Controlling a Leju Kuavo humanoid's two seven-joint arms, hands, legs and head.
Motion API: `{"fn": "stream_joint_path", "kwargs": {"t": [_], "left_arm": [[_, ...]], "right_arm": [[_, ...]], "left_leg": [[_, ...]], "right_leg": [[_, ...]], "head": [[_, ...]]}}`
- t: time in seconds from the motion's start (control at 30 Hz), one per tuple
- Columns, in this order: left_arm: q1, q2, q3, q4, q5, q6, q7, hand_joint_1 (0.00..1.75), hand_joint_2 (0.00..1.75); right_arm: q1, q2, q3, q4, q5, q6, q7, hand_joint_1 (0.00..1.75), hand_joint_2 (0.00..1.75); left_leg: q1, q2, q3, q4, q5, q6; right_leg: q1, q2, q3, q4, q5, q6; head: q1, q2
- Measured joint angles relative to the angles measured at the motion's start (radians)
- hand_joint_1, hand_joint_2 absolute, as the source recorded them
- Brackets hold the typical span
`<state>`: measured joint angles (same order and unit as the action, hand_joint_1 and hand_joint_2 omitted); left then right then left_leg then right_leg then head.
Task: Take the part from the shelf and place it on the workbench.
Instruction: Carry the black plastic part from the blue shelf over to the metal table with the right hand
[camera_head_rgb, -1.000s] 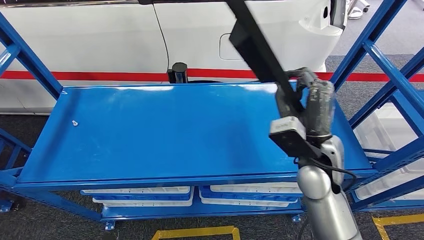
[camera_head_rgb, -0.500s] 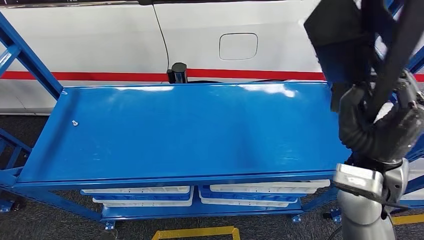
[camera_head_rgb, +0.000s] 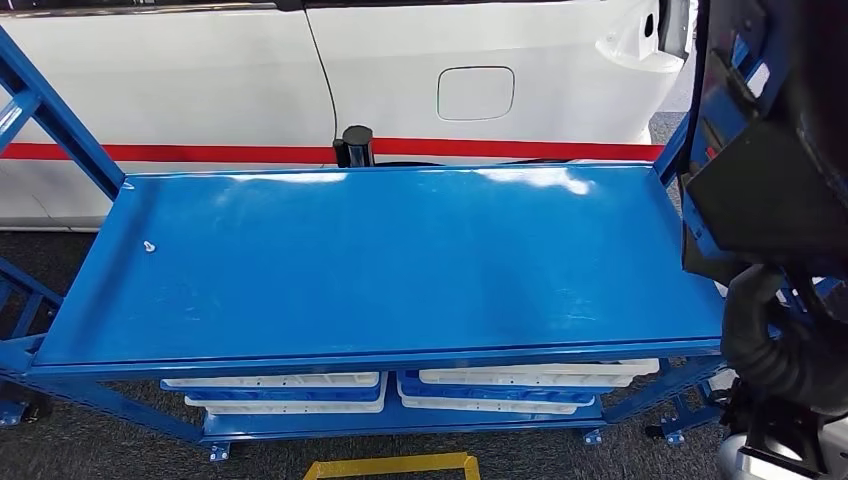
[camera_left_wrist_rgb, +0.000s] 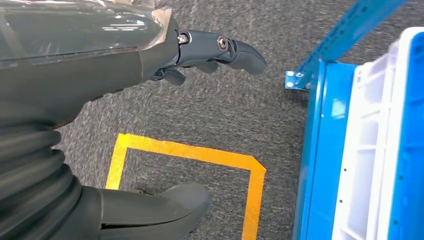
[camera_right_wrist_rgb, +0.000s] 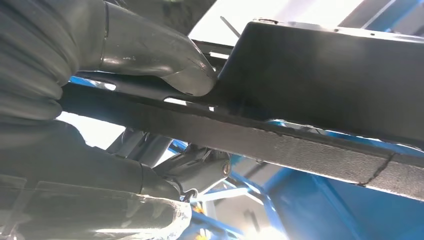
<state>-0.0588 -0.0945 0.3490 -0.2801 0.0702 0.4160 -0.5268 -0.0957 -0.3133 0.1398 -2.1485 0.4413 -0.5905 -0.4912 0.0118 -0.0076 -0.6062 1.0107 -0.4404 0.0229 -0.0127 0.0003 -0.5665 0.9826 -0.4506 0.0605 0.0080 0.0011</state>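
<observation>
Under blue shelf (camera_head_rgb: 380, 260), stacked white trays (camera_head_rgb: 275, 388)

Blue workbench (camera_head_rgb: 350, 260), black part (camera_head_rgb: 770, 170), white car w/ red stripe (camera_head_rgb: 200, 152), yellow floor tape (camera_left_wrist_rgb: 200, 155).

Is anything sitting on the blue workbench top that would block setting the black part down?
Nothing visible does. The right hand holds the black part at the bench's right end; the blue workbench top shows only a tiny white speck far left.

Workbench (camera_head_rgb: 380, 260) sits in front of a car (camera_head_rgb: 300, 70), trays (camera_head_rgb: 285, 392) on its lower shelf. Part (camera_head_rgb: 770, 170) hangs off to the right, probably past the bench's edge.
</observation>
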Motion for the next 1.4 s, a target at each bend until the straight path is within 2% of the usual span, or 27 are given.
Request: {"fn": "stream_joint_path", "kwargs": {"t": [0.13,0.3,0.47,0.63,0.73,0.77,0.8,0.87,0.9,0.93,0.97,1.03,1.07,1.1,1.13,1.17,1.23,1.27,1.3,1.37,1.4], "left_arm": [[0.010,-0.002,0.019,0.002,0.004,0.003,-0.003,0.00,1.75],[0.013,-0.004,0.031,0.005,0.004,0.011,0.004,0.00,1.75],[0.022,-0.003,0.051,0.010,0.000,0.015,0.035,0.00,1.75],[0.026,-0.001,0.066,0.010,-0.021,0.016,0.043,0.00,1.75],[0.025,0.000,0.073,0.010,-0.040,0.009,0.048,0.00,1.75],[0.024,0.000,0.074,0.010,-0.046,0.006,0.050,0.00,1.75],[0.024,0.000,0.075,0.011,-0.051,0.002,0.052,0.00,1.75],[0.024,0.000,0.077,0.011,-0.064,-0.005,0.056,0.00,1.75],[0.024,0.000,0.077,0.012,-0.072,-0.009,0.058,0.00,1.75],[0.024,0.000,0.078,0.013,-0.078,-0.012,0.059,0.00,1.75],[0.024,0.000,0.078,0.013,-0.084,-0.015,0.059,0.00,1.75],[0.024,0.000,0.078,0.014,-0.092,-0.019,0.060,0.00,1.75],[0.024,0.001,0.079,0.015,-0.095,-0.020,0.060,0.00,1.75],[0.024,0.001,0.080,0.015,-0.097,-0.020,0.060,0.00,1.75],[0.024,0.002,0.082,0.015,-0.098,-0.019,0.061,0.00,1.75],[0.024,0.003,0.084,0.016,-0.099,-0.019,0.062,0.00,1.75],[0.024,0.003,0.090,0.016,-0.100,-0.018,0.063,0.00,1.75],[0.024,0.003,0.093,0.017,-0.100,-0.018,0.063,0.00,1.75],[0.024,0.003,0.096,0.017,-0.100,-0.018,0.063,0.00,1.75],[0.024,0.002,0.100,0.018,-0.099,-0.017,0.063,0.00,1.75],[0.024,0.002,0.102,0.020,-0.099,-0.017,0.063,0.00,1.75]], "right_arm": [[0.068,0.000,0.000,-0.004,-0.015,-0.010,-0.020,1.75,1.75],[0.108,0.004,0.000,-0.006,-0.043,-0.009,-0.026,1.75,1.75],[0.167,0.032,-0.001,-0.006,-0.103,0.017,-0.038,1.75,1.75],[0.198,0.054,-0.005,-0.003,-0.090,0.091,0.000,1.75,1.75],[0.170,0.058,-0.012,0.018,-0.051,0.141,0.066,1.75,1.75],[0.155,0.059,-0.016,0.030,-0.039,0.155,0.087,1.75,1.75],[0.140,0.059,-0.020,0.043,-0.029,0.167,0.106,1.75,1.75],[0.106,0.060,-0.027,0.077,-0.008,0.188,0.151,1.75,1.75],[0.089,0.059,-0.031,0.098,0.003,0.196,0.174,1.75,1.75],[0.072,0.056,-0.034,0.121,0.014,0.200,0.194,1.75,1.75],[0.054,0.051,-0.038,0.145,0.022,0.203,0.210,1.75,1.75],[0.022,0.039,-0.048,0.188,0.034,0.206,0.228,1.75,1.75],[0.006,0.032,-0.052,0.206,0.039,0.208,0.233,1.75,1.75],[-0.007,0.027,-0.056,0.222,0.045,0.212,0.238,1.75,1.75],[-0.018,0.022,-0.057,0.237,0.052,0.216,0.242,1.75,1.75],[-0.028,0.018,-0.058,0.251,0.059,0.220,0.246,1.75,1.75],[-0.040,0.012,-0.059,0.272,0.070,0.223,0.253,1.75,1.75],[-0.047,0.010,-0.059,0.281,0.076,0.223,0.256,1.75,1.75],[-0.054,0.009,-0.058,0.288,0.081,0.224,0.259,1.75,1.75],[-0.067,0.008,-0.058,0.302,0.094,0.229,0.268,1.75,1.75],[-0.073,0.008,-0.056,0.310,0.101,0.232,0.272,1.75,1.75]], "left_leg": [[0.000,0.000,0.000,0.000,0.000,0.000],[-0.001,0.000,0.000,0.000,-0.001,0.000],[-0.005,0.000,0.000,0.001,-0.003,0.002],[-0.013,-0.001,0.000,0.002,-0.007,0.010],[-0.011,0.002,0.006,-0.008,0.001,0.024],[-0.008,0.004,0.009,-0.013,0.005,0.029],[-0.005,0.005,0.011,-0.016,0.008,0.032],[-0.005,0.006,0.009,-0.016,0.010,0.034],[-0.005,0.006,0.008,-0.016,0.010,0.034],[-0.006,0.006,0.007,-0.015,0.011,0.033],[-0.005,0.005,0.007,-0.015,0.012,0.031],[-0.003,0.003,0.007,-0.012,0.014,0.024],[-0.005,0.002,0.005,-0.010,0.013,0.018],[-0.007,0.001,0.004,-0.007,0.014,0.010],[-0.008,0.001,0.003,-0.006,0.015,0.003],[-0.009,0.001,0.002,-0.007,0.017,-0.004],[-0.006,0.001,-0.001,-0.002,0.014,-0.015],[-0.003,0.002,-0.009,0.016,-0.003,-0.020],[-0.002,0.003,-0.026,0.055,-0.032,-0.024],[-0.001,0.004,-0.082,0.187,-0.108,-0.030],[-0.001,0.004,-0.109,0.248,-0.134,-0.031]], "right_leg": [[0.000,0.000,0.000,0.000,0.000,0.000],[-0.001,0.000,0.000,0.000,0.000,0.000],[-0.004,0.000,0.001,-0.001,0.000,0.001],[-0.012,0.000,0.003,-0.002,-0.001,0.008],[-0.016,0.000,-0.001,0.005,-0.006,0.014],[-0.017,0.000,-0.011,0.029,-0.019,0.013],[-0.018,0.000,-0.032,0.077,-0.044,0.009],[-0.017,0.000,-0.095,0.218,-0.106,0.001],[-0.017,0.000,-0.121,0.277,-0.126,0.002],[-0.017,0.000,-0.129,0.300,-0.131,0.007],[-0.018,0.000,-0.114,0.278,-0.120,0.016],[-0.022,-0.001,-0.037,0.137,-0.072,0.032],[-0.021,-0.001,-0.002,0.071,-0.052,0.033],[-0.020,0.000,0.019,0.031,-0.040,0.028],[-0.017,0.000,0.026,0.016,-0.035,0.019],[-0.014,0.001,0.025,0.019,-0.032,0.009],[-0.017,0.001,0.021,0.020,-0.026,-0.007],[-0.019,0.001,0.020,0.020,-0.023,-0.014],[-0.021,0.000,0.018,0.019,-0.019,-0.021],[-0.017,-0.002,0.011,0.019,-0.015,-0.032],[-0.014,-0.003,0.007,0.020,-0.013,-0.036]], "head": [[0.000,0.000],[0.000,0.000],[0.000,0.000],[0.000,0.000],[0.000,0.000],[0.001,0.000],[0.003,0.000],[0.006,0.000],[0.005,0.000],[0.005,0.000],[0.005,0.000],[0.007,0.000],[0.008,0.000],[0.008,0.000],[0.008,0.000],[0.007,0.000],[0.006,0.000],[0.005,0.000],[0.004,0.000],[0.002,0.000],[0.001,0.000]]}}
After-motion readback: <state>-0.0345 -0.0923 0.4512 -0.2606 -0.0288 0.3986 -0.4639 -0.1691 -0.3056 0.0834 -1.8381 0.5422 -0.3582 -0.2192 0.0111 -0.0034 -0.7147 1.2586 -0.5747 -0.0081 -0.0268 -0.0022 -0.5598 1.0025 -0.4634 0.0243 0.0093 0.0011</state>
